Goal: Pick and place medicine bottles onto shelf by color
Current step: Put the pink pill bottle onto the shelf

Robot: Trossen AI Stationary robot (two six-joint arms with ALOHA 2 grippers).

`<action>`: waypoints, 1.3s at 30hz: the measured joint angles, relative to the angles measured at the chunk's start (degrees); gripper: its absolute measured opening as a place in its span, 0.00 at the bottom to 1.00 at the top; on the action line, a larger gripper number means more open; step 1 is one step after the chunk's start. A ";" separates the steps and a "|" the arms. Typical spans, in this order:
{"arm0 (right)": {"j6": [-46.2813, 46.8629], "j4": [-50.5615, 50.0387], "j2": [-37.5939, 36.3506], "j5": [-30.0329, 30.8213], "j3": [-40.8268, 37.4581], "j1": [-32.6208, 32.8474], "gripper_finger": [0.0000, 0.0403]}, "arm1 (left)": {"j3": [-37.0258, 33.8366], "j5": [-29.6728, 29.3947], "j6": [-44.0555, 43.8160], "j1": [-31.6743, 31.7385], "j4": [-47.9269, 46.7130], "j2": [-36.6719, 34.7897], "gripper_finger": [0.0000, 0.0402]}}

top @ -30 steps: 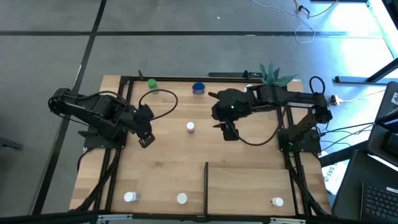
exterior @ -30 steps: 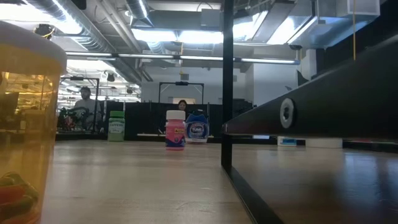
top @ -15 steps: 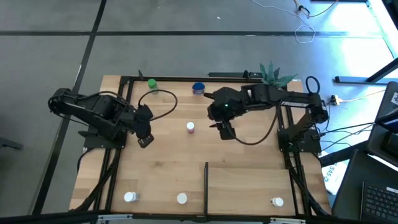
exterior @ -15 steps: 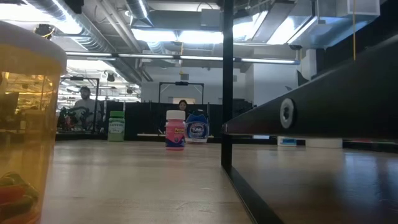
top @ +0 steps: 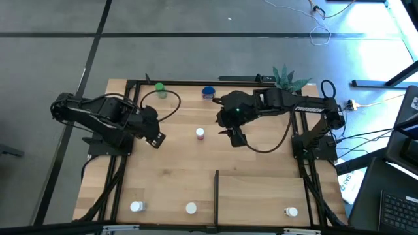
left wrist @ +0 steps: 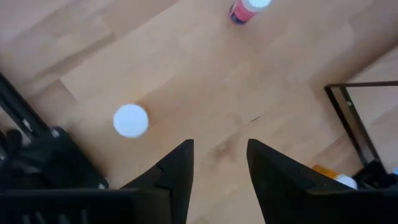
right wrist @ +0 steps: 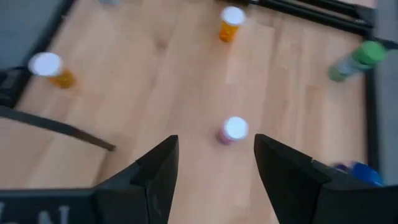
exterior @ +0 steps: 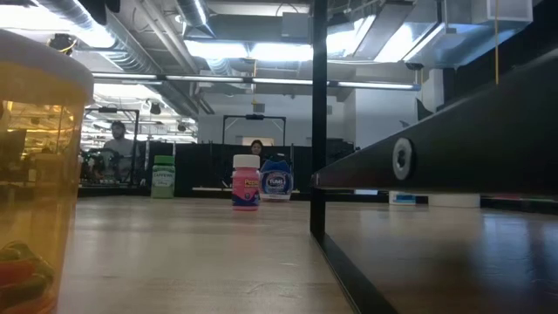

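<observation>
Left gripper (top: 157, 138): fingers parted, swung slightly toward the pink bottle (top: 200, 134).
Right gripper (top: 234, 139): apart, shifted nearer that bottle.

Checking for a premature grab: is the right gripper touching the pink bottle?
Apart. The high view shows bare wood between the right gripper and the pink bottle; its fingers stand open.

A light wood plank table (top: 176, 170) with black frame rails carries scattered bottles: a green bottle (top: 159, 87) and a blue bottle (top: 208, 93) near the far edge, and a pink bottle (top: 200, 134) standing alone mid-table. Three white-capped bottles (top: 136, 207) stand along the near edge, with a thin black divider bar (top: 216, 190) between the second and third.
</observation>
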 joint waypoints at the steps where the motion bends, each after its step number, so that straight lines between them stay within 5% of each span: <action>1: 0.05 0.16 0.00 -1.85 0.00 -0.29 0.52 | 0.00 0.55 -0.28 0.09 -0.06 0.00 0.36; 5: 0.22 1.24 0.72 -6.46 0.02 -1.43 0.52 | 0.00 0.72 -0.41 0.03 -1.06 0.00 0.36; 21: 2.97 6.89 12.74 -5.30 0.02 -3.71 0.52 | 0.00 0.43 0.05 0.03 -1.18 0.01 0.36; 39: -4.96 12.35 23.71 -5.41 0.02 -7.22 0.52 | 0.00 -0.34 0.12 0.03 -1.59 0.00 0.36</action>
